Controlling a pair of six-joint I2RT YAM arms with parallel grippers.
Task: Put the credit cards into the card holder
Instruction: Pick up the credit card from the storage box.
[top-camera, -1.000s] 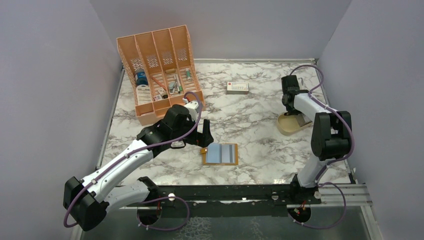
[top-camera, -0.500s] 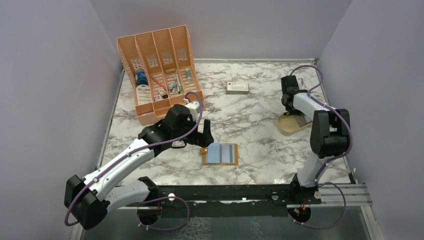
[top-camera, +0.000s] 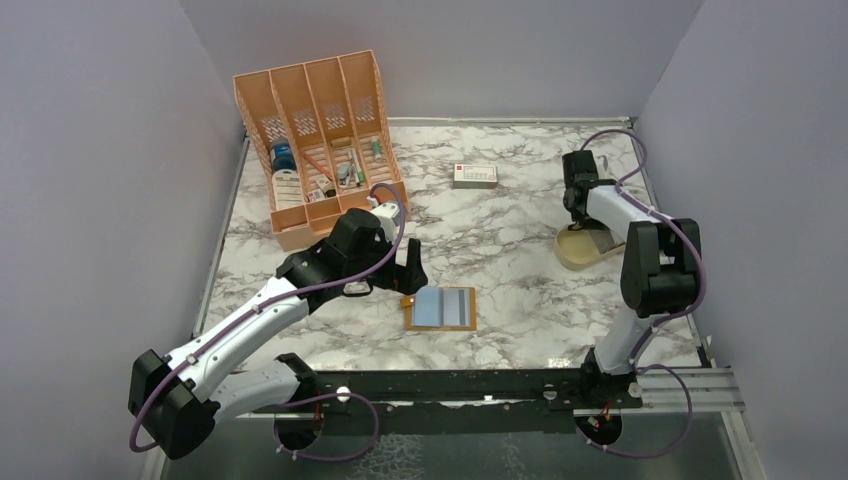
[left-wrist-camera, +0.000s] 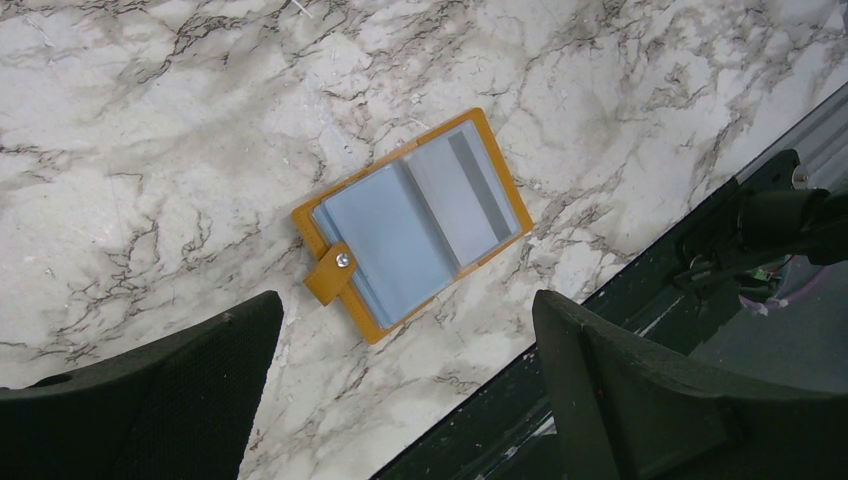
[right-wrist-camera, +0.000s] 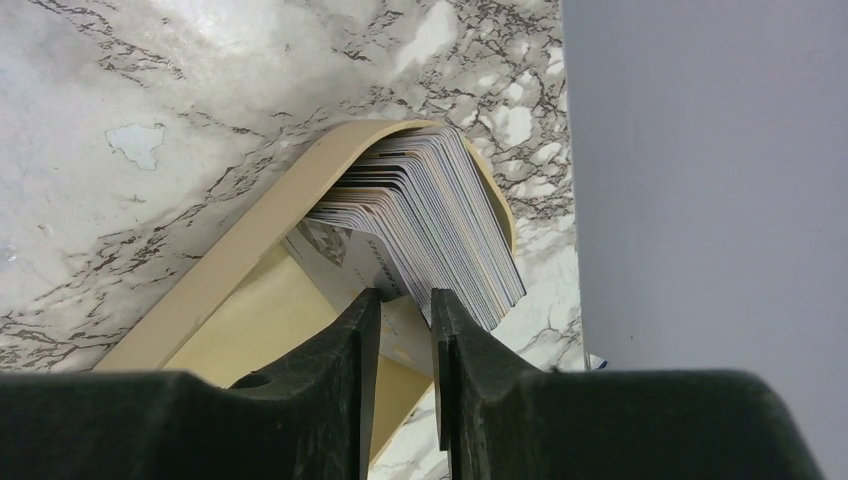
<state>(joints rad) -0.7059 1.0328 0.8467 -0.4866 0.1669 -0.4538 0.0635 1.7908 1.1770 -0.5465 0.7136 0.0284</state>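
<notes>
The card holder (top-camera: 441, 308) lies open and flat on the marble, mustard-orange with grey-blue pockets and a stud tab (left-wrist-camera: 343, 259); a dark grey stripe shows in one pocket (left-wrist-camera: 478, 185). My left gripper (top-camera: 408, 272) is open and empty, hovering just left of the holder (left-wrist-camera: 412, 220). The credit cards (right-wrist-camera: 440, 200) stand as a fanned stack in a tan oval dish (right-wrist-camera: 230, 250) at the right. My right gripper (right-wrist-camera: 400, 300) reaches into that dish (top-camera: 572, 258), its jaws nearly together around the edge of a few cards.
A large orange desk organiser (top-camera: 320, 140) with small items stands at the back left. A white box with a red mark (top-camera: 474, 175) lies at the back centre. The black table rail (left-wrist-camera: 640, 300) runs close to the holder's near side. The right wall is close to the dish.
The right gripper has shifted slightly at the dish over the last second. The left arm and the card holder have not moved.
</notes>
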